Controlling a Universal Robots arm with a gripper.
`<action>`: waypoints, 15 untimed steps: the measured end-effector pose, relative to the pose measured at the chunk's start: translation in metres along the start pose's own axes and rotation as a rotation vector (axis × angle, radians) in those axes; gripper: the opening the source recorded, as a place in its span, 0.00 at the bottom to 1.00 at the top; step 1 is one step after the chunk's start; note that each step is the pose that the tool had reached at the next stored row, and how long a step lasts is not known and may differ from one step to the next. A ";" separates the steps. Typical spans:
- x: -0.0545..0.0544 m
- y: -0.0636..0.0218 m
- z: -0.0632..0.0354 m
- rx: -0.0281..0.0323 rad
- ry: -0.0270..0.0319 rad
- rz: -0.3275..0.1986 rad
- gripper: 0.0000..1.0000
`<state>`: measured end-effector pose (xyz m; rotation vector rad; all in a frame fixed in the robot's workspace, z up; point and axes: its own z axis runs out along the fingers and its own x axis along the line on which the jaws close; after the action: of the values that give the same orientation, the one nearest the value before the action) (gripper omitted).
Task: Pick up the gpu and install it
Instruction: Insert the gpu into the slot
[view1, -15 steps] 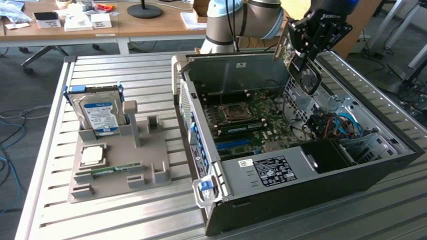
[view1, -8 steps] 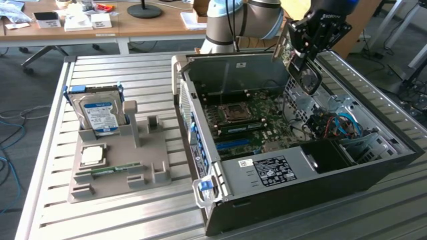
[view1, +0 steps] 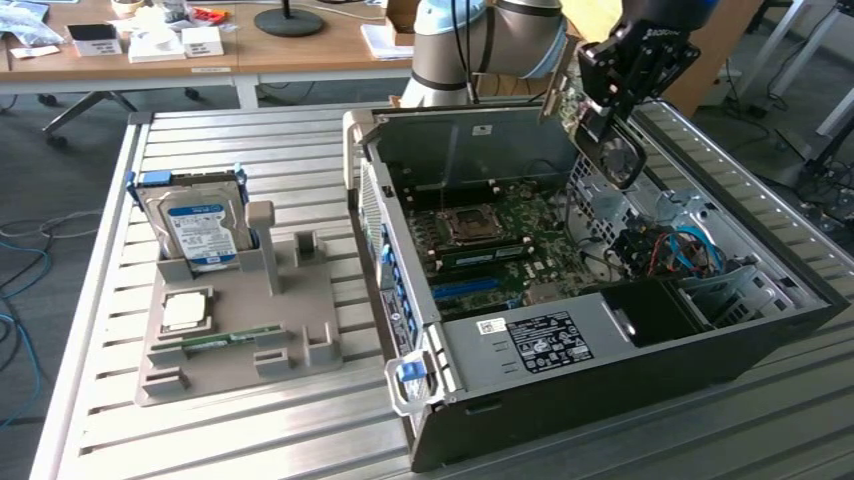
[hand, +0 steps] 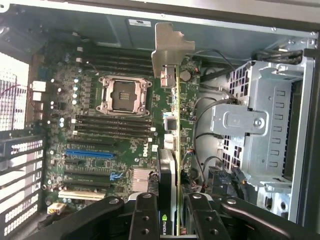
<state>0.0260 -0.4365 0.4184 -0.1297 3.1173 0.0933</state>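
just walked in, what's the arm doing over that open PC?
The arm's black claw is shut on the gpu, a thin greenish-brown circuit card with a black face and a silver bracket. It holds the card edge-on above the green motherboard of the open black computer case. The card looks not yet seated in a slot. On the exterior view's left, a grey parts holder carries a silver blue-labelled hard drive.

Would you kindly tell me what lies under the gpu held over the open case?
Under the gpu, held by the gripper, lies the motherboard, with its empty CPU socket and blue slot to one side. The strip of board directly beneath the card is covered.
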 end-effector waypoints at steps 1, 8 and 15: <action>0.000 0.0000 0.0000 -0.0001 0.0006 -0.010 0.27; 0.000 0.0000 0.0001 -0.0023 0.0061 -0.104 0.27; 0.000 0.0000 0.0001 -0.0049 0.0131 -0.221 0.27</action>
<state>0.0260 -0.4365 0.4183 -0.4737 3.0906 0.0961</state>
